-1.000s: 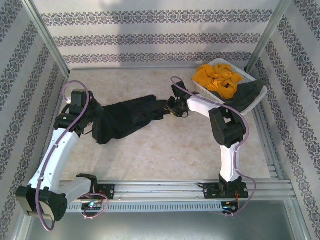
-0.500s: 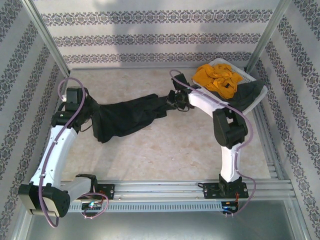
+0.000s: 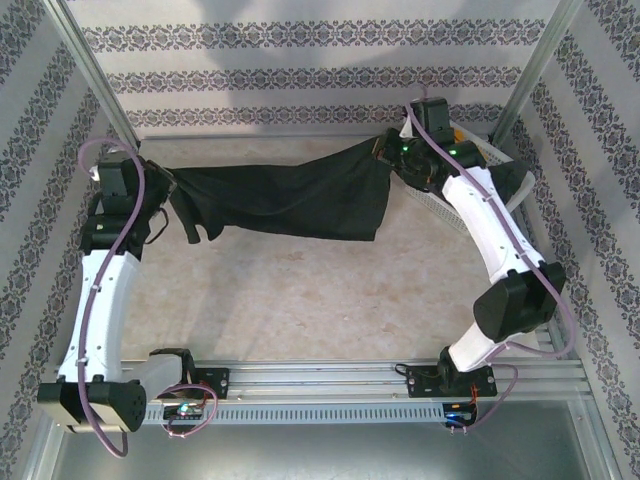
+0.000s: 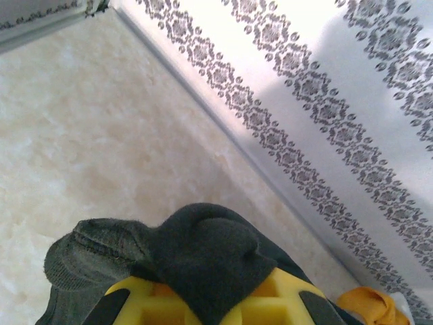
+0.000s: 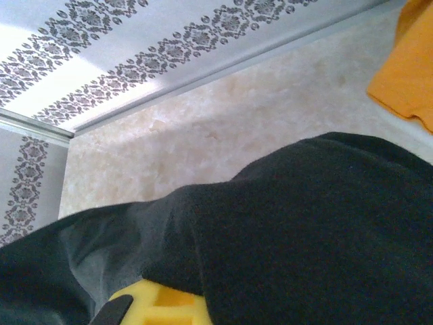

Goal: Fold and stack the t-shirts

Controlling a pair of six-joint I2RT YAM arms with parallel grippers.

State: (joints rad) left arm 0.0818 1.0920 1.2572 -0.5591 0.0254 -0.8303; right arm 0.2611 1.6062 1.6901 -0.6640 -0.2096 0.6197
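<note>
- Beige, marble-look table [image 3: 300, 300] carries the white slatted basket [image 3: 435, 203] at its far right corner
- Black t-shirt [image 3: 290, 200], the biggest cloth, is stretched in a long band leftward from the basket's left rim. It hangs between the two grippers, sagging toward the table on the side nearer the basket, with a sleeve drooping at the end farthest from it
- Dark grey t-shirt [image 3: 512, 182] lies draped over the basket's right rim, partly behind the right arm
- Mustard-yellow t-shirt [image 5: 406, 68] shows as a fold of orange cloth in the right wrist view. It lies on the basket side of the black cloth, but whether it sits inside the basket cannot be told from this view
- Right gripper [image 3: 385, 152] sits just beside the basket's left rim. Its jaws are clamped tight on one end of the black t-shirt, whose cloth covers the yellow pads in the wrist view
- Left gripper [image 3: 162, 192] is well apart from the basket, far to its left. It is closed hard on the other end of the black t-shirt, with a bunched hem poking out between its yellow pads [image 4: 270, 305]
</note>
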